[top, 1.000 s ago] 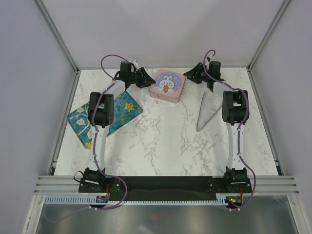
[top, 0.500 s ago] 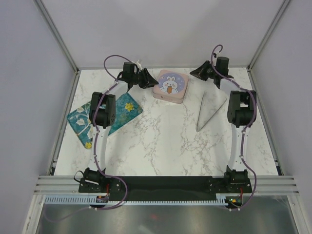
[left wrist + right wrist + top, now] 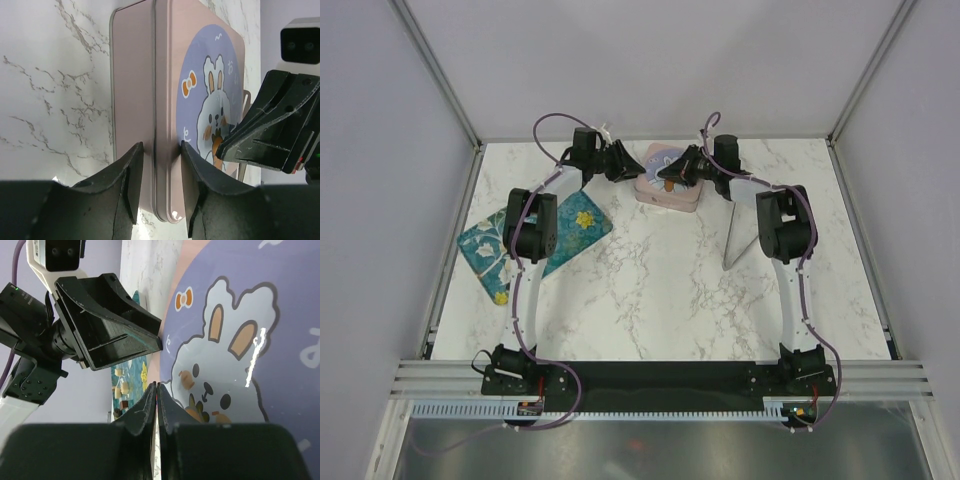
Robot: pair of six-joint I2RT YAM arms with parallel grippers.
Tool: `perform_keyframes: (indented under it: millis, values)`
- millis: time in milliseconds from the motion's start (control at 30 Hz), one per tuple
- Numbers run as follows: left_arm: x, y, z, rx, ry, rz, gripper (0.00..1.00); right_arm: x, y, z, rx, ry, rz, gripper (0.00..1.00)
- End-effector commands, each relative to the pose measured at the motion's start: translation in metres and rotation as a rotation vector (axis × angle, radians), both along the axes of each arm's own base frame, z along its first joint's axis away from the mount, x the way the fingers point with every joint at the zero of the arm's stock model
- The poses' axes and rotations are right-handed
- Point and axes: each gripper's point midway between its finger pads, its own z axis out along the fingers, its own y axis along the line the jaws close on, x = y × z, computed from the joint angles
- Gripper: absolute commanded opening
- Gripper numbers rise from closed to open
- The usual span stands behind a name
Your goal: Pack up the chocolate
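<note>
A pink square tin (image 3: 667, 190) with a rabbit on its lid (image 3: 215, 105) lies shut at the back middle of the table. My left gripper (image 3: 161, 160) straddles the tin's left edge, one finger (image 3: 132, 175) on the side wall and the other on the lid, closed on it. My right gripper (image 3: 157, 386) is shut and holds nothing. It hovers over the rabbit lid (image 3: 235, 355), with its tips near the lid's left rim and facing the left gripper (image 3: 620, 160). Small whitish and brown chocolate pieces (image 3: 123, 388) lie on a teal cloth beyond the tin.
A teal floral cloth (image 3: 480, 250) lies at the left, partly under the left arm. A grey V-shaped metal tool lies right of the tin by the right arm. Metal posts and pale walls close in the table.
My right gripper has shut and swung from the back right corner leftward over the tin's lid. My left gripper stays at the tin's edge, its fingers a little closer together.
</note>
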Motion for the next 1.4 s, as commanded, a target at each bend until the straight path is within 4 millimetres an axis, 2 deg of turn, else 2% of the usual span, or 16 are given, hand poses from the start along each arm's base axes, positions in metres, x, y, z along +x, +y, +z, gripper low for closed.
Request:
perform_keyframes:
  millis: [0, 167, 300, 367, 400, 433, 467, 500, 567, 600, 700, 767, 833, 967, 1200, 1367]
  values:
    - [-0.006, -0.001, 0.009, 0.014, 0.011, -0.010, 0.42, 0.006, -0.017, -0.003, -0.039, -0.002, -0.027, 0.08]
    - [0.001, 0.015, 0.085, 0.015, -0.107, 0.023, 0.46, -0.004, -0.016, 0.072, 0.001, -0.121, 0.000, 0.10]
    - [-0.009, 0.032, 0.148, 0.056, -0.206, 0.057, 0.62, -0.029, -0.023, 0.119, -0.020, -0.190, 0.005, 0.19]
    - [-0.025, 0.037, 0.176, 0.073, -0.260, 0.058, 0.68, -0.047, -0.034, 0.131, -0.083, -0.208, -0.026, 0.41]
    - [-0.033, 0.039, 0.185, 0.075, -0.275, 0.058, 0.82, -0.059, -0.040, 0.119, -0.114, -0.180, -0.039, 0.57]
    - [-0.040, 0.040, 0.190, 0.080, -0.288, 0.048, 0.97, -0.066, -0.048, 0.141, -0.141, -0.227, -0.087, 0.68]
    - [-0.052, 0.042, 0.180, 0.091, -0.261, 0.040, 1.00, -0.077, -0.051, 0.138, -0.172, -0.212, -0.095, 0.78]
    - [-0.068, 0.044, 0.207, 0.086, -0.312, 0.039, 1.00, -0.084, -0.056, 0.139, -0.212, -0.233, -0.106, 0.98]
    - [-0.091, 0.045, 0.200, 0.103, -0.312, 0.019, 1.00, -0.108, -0.068, 0.139, -0.299, -0.216, -0.146, 0.98]
    - [-0.108, 0.045, 0.222, 0.095, -0.361, 0.008, 1.00, -0.114, -0.073, 0.138, -0.359, -0.244, -0.145, 0.98]
    - [-0.155, 0.043, 0.236, 0.107, -0.423, -0.037, 1.00, -0.142, -0.085, 0.141, -0.517, -0.251, -0.175, 0.98]
    - [-0.178, 0.045, 0.224, 0.121, -0.420, -0.059, 1.00, -0.160, -0.097, 0.156, -0.563, -0.280, -0.233, 0.98]
    - [-0.206, 0.050, 0.248, 0.106, -0.489, -0.051, 1.00, -0.180, -0.108, 0.166, -0.558, -0.305, -0.278, 0.98]
    - [-0.255, 0.054, 0.258, 0.054, -0.540, -0.051, 1.00, -0.208, -0.130, 0.186, -0.564, -0.354, -0.372, 0.98]
    - [-0.292, 0.073, 0.263, 0.072, -0.619, -0.009, 1.00, -0.239, -0.158, 0.205, -0.592, -0.454, -0.468, 0.98]
    - [-0.297, 0.079, 0.264, 0.096, -0.643, 0.008, 1.00, -0.244, -0.149, 0.197, -0.577, -0.443, -0.404, 0.98]
